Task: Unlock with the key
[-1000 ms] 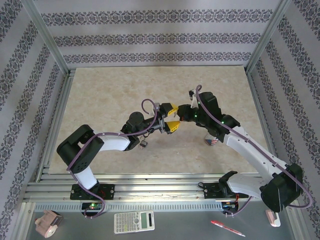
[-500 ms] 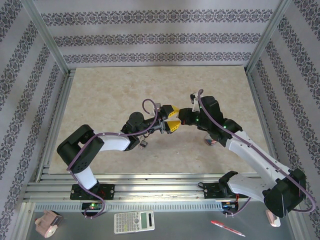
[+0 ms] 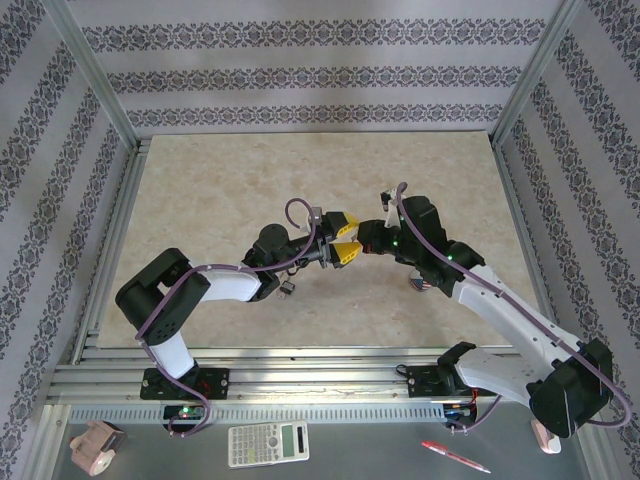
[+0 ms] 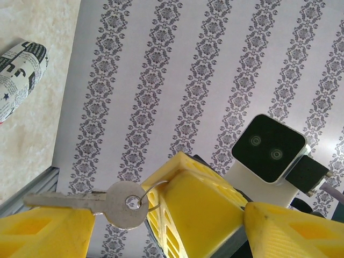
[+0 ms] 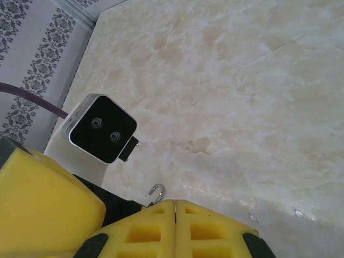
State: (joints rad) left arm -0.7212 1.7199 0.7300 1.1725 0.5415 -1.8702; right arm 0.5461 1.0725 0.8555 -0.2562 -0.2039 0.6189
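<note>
Yellow fingers of the left gripper are standing apart near the middle of the overhead view. They are pointing toward the right of the frame, and the left arm is bending back to its base at the lower left. A small dark object is lying on the beige marbled table just below that arm's wrist.

In the left wrist view the silver key is showing at the lower left. Its blade is pointing toward the left edge and appears to be lying along the top of the lower-left finger. A thin key ring is passing through the hole in the key's head and running right to the right gripper's yellow fingers, which are sitting between the left gripper's two.

In the right wrist view the right gripper is pressing its fingers together at the bottom centre, pinching that ring, with a small curl of wire sticking out at their tips. Further right in the overhead view, a flag-printed object is lying on the table, partly under the right arm.
</note>
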